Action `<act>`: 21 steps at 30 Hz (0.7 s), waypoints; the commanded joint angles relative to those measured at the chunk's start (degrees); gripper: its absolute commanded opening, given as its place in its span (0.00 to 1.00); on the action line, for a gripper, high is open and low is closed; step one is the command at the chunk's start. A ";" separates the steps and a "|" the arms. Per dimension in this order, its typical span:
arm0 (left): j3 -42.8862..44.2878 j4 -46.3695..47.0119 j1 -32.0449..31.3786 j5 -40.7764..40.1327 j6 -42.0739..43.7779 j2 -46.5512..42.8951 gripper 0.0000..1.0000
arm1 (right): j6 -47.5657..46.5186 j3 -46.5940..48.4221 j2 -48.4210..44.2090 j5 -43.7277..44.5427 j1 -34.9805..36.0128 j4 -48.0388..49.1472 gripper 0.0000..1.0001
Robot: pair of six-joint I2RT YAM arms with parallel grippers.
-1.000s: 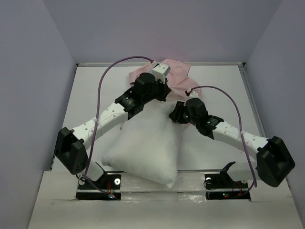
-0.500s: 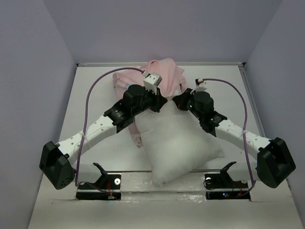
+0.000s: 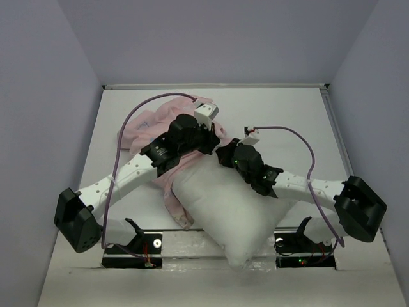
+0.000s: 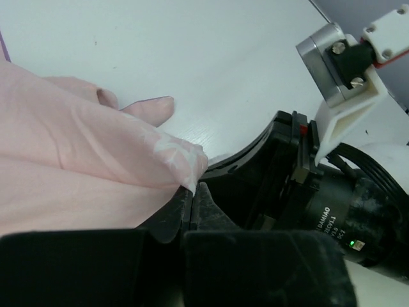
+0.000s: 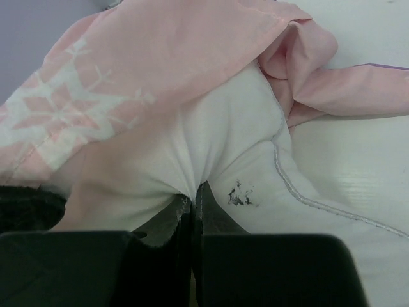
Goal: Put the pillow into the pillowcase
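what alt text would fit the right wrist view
The right gripper pinches a fold of the white pillow, jaws shut. The pink pillowcase, snowflake print showing, drapes over the pillow's far end; white table to the right.

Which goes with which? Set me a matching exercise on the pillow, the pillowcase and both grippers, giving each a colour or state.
Things:
1. pillow
2. pillowcase
3. left gripper
4. right gripper

Colours or states:
a. shut on pink fabric
b. plump and white
c. shut on white fabric
d. pale pink and crumpled

Pairs: 1-b, 2-d, 3-a, 4-c
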 commanded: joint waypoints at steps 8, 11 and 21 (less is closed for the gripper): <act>11.72 7.45 -0.42 -1.03 -1.28 5.58 0.00 | -12.93 4.32 -12.42 -1.39 2.61 -4.78 0.85; 13.92 8.06 -0.42 -0.33 -1.99 8.04 0.00 | -18.39 2.31 -16.97 -8.00 2.61 -12.70 0.88; 11.02 7.98 -0.42 0.47 -2.25 5.06 0.00 | -23.31 -1.66 -20.96 -12.82 -2.31 -27.29 0.98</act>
